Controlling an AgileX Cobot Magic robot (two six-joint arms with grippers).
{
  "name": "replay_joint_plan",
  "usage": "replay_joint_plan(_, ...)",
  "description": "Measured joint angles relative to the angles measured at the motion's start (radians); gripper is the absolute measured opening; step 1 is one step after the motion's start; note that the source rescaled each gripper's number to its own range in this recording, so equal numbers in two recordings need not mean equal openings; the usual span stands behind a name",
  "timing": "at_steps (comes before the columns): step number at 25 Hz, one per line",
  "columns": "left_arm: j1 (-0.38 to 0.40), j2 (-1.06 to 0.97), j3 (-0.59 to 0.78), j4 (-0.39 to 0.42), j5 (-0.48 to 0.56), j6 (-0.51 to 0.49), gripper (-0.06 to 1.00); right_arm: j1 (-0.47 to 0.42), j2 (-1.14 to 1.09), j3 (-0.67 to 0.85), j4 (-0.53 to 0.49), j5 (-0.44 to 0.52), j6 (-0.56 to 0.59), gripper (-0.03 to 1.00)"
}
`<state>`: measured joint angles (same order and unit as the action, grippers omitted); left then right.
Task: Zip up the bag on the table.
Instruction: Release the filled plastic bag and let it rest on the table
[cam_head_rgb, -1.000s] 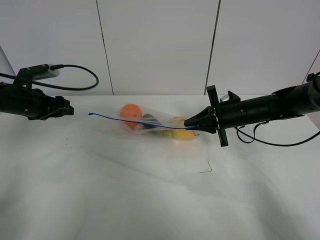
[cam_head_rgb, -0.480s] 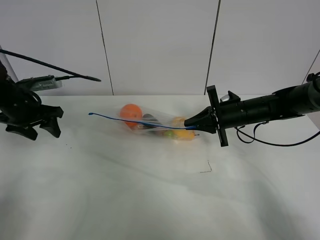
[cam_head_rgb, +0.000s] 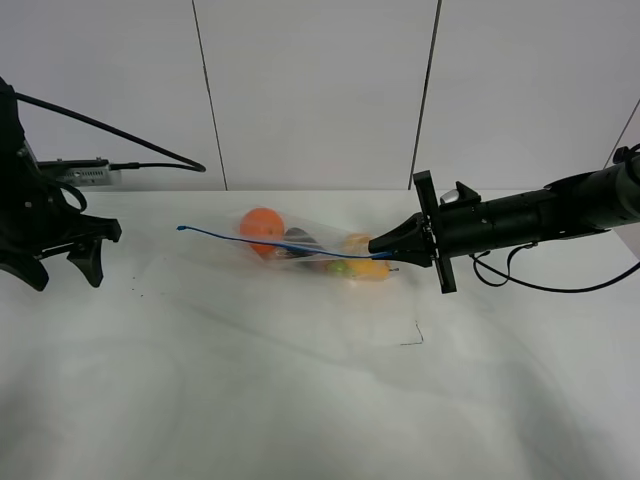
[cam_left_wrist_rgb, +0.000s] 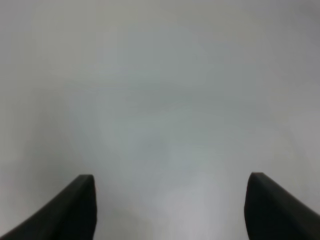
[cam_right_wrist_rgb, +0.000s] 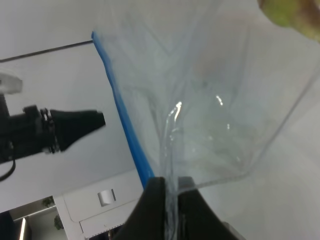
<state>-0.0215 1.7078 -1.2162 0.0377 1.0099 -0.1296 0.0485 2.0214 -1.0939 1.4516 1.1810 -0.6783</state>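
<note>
Bag (cam_head_rgb: 315, 250) lies near the middle of the white table (cam_head_rgb: 300, 390), toward the far edge, clear plastic with an orange round item (cam_head_rgb: 262, 225) at its left end, yellow pieces (cam_head_rgb: 368, 266) at its right end, something dark between them. Blue zipper strip (cam_head_rgb: 270, 241) runs along the bag's upper edge, its free end sticking out past the bag to the left, lifted off the table. Right claw (cam_head_rgb: 382, 250) reaches in from the right, arm roughly level, fingers pinched together on the bag's right corner at the zipper end; right wrist view confirms it, the two fingertips (cam_right_wrist_rgb: 155, 192) pressed tight on clear plastic with the blue strip (cam_right_wrist_rgb: 125, 130) running away from them. Left claw (cam_head_rgb: 62, 262) sits far left of the table, well apart from the bag, pointing down, fingers spread wide and holding nothing. Left wrist view shows both finger tips (cam_left_wrist_rgb: 80, 200) far apart over bare table (cam_left_wrist_rgb: 160, 100), blurry. A thin dark mark (cam_head_rgb: 412, 338) on the table in front of the bag.
</note>
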Motion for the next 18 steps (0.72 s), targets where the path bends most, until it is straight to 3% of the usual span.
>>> replay_joint_plan(7,-0.002,-0.040,0.037,-0.038,0.165,0.057,0.86,0.000,0.000,0.000,0.000,0.000,0.000,0.00)
replay_joint_plan(11,-0.002,-0.193,0.192,-0.021,0.165,0.065,0.86,0.000,0.000,0.000,0.000,0.001,0.000,0.00)
replay_joint_plan(18,-0.002,-0.646,0.550,-0.013,0.115,0.068,0.86,0.000,0.000,0.000,0.000,0.001,0.000,0.00)
